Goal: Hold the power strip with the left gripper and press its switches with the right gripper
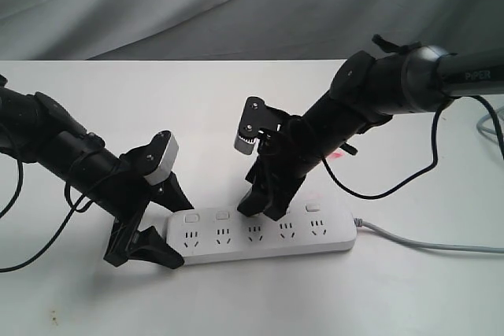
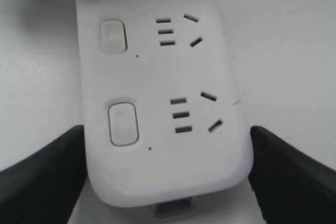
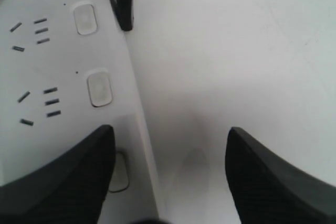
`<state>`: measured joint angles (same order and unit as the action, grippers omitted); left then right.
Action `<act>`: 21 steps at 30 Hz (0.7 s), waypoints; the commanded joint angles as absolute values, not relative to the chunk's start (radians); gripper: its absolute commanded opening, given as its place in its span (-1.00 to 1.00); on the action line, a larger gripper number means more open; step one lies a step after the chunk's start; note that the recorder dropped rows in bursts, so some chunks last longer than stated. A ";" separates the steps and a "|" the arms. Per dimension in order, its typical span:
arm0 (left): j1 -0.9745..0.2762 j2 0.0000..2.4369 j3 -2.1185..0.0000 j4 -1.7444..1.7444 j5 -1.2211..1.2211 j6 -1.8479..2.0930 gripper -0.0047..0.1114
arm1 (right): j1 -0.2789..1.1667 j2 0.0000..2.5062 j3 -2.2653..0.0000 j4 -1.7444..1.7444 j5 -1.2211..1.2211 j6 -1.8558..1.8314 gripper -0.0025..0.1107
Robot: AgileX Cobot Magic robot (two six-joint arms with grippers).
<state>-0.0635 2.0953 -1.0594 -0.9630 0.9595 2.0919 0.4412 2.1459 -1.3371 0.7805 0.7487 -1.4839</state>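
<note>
Surface: plain white counter [image 1: 252,304], faint specks at lower left. A creased grey fabric backdrop [image 1: 197,5] fills the top of the frame.

The long flat white plastic power strip [image 1: 236,251] lies flat at lower centre. Its thin grey cord [image 1: 425,243] leaves the right end and is cut off at the right edge.

The black two-finger left end effector [image 1: 179,234] grips the strip's left end, fingers [image 2: 42,182] against both long edges.

The black right end effector [image 1: 264,208] is partly open. One finger is down over the row of small white rounded switches [image 3: 98,88], the other over bare counter.

In the exterior view the middle switches are hidden beneath it. Whether it touches a button cannot be told.
</note>
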 commanded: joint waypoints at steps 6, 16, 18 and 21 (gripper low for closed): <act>-0.069 2.096 -1.062 -0.961 0.942 2.094 -0.92 | 0.440 2.129 -1.324 0.716 0.714 -1.514 0.05; -0.069 2.096 -1.062 -0.961 0.942 2.094 -0.92 | 0.339 1.971 -1.324 0.803 0.840 -1.540 0.05; -0.069 2.096 -1.062 -0.961 0.942 2.094 -0.92 | 0.315 1.980 -1.322 0.818 0.871 -1.544 0.05; -0.069 2.096 -1.062 -0.961 0.942 2.094 -0.92 | 0.313 2.002 -1.322 0.821 0.875 -1.544 0.05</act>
